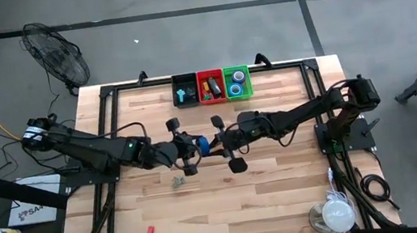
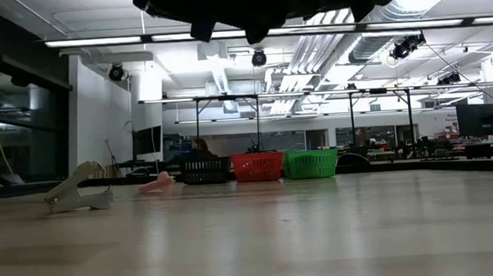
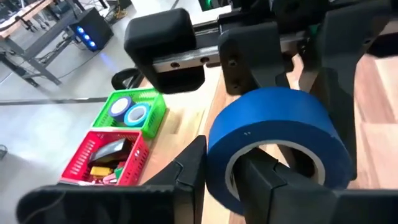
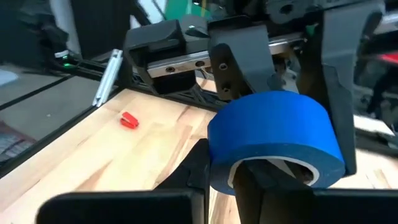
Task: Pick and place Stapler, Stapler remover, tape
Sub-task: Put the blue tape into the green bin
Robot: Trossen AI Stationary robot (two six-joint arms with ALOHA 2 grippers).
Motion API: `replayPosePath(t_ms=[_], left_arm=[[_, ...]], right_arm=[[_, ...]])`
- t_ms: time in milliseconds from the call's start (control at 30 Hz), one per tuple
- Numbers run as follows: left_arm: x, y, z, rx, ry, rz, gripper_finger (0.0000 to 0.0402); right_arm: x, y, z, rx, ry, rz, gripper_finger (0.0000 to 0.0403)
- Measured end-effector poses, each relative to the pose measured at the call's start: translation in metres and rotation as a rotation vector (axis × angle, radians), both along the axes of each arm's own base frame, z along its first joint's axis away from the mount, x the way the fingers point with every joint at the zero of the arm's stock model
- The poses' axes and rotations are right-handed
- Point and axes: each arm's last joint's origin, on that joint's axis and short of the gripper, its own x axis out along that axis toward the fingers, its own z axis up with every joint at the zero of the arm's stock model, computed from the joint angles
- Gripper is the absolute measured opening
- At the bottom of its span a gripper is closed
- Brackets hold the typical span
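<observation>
A blue tape roll [image 1: 203, 143] hangs above the table's middle between my two grippers. My left gripper [image 1: 195, 145] reaches it from the table's left and is shut on it. My right gripper [image 1: 214, 142] reaches it from the right and is also shut on it. In the left wrist view the roll [image 3: 273, 130] fills the middle, as it does in the right wrist view [image 4: 273, 134]. A pale grey stapler-like thing [image 1: 177, 182] lies on the table nearer the front [image 2: 78, 198]. A small red piece [image 1: 149, 232] lies near the front left. My left gripper holds the roll's wall at the open end facing it [image 3: 217, 171], one finger [image 3: 189, 171] outside and one [image 3: 267, 183] inside the hole. The fingers come about level from the table's left. The roll is lifted clear of the table. My right gripper holds the roll's wall at the opposite open end [image 4: 221, 168], one finger [image 4: 198, 165] outside and one [image 4: 252, 183] inside the hole. The fingers come about level from the table's right. The roll hangs clear, its hole lying along the fingers.
Three small baskets stand at the table's far edge: black [image 1: 185, 89], red [image 1: 210, 85] with items in it, green [image 1: 237, 81] with tape rolls. A white round object [image 1: 337, 214] sits at the near right corner. A fan [image 1: 57, 56] stands beyond the far left corner.
</observation>
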Motion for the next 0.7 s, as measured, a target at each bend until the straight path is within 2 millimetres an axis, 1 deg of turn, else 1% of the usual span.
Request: replayPosePath(t_ms=[67, 200, 300, 400, 533, 700], left_arm=[[-0.001, 0.0, -0.002, 0.006, 0.022, 0.002, 0.007], [-0.004, 0.002, -0.006, 0.042, 0.071, 0.042, 0.0072], [-0.006, 0.004, -0.008, 0.08, 0.089, 0.089, 0.0074], [-0.009, 0.006, -0.011, 0.124, 0.131, 0.137, 0.0086], [-0.016, 0.009, -0.016, 0.154, 0.186, 0.209, 0.0128], [-0.027, 0.013, -0.026, 0.138, 0.271, 0.288, 0.019]], right_arm=[[0.0, -0.001, -0.001, 0.027, 0.024, -0.032, 0.0031], [0.0, -0.009, -0.006, 0.079, 0.089, -0.09, 0.0031], [-0.001, -0.018, -0.01, 0.123, 0.133, -0.139, 0.0031], [-0.004, -0.031, -0.011, 0.15, 0.189, -0.212, 0.0031], [-0.016, -0.056, -0.004, 0.166, 0.238, -0.357, 0.0031], [-0.039, -0.103, 0.006, 0.262, 0.309, -0.572, 0.0031]])
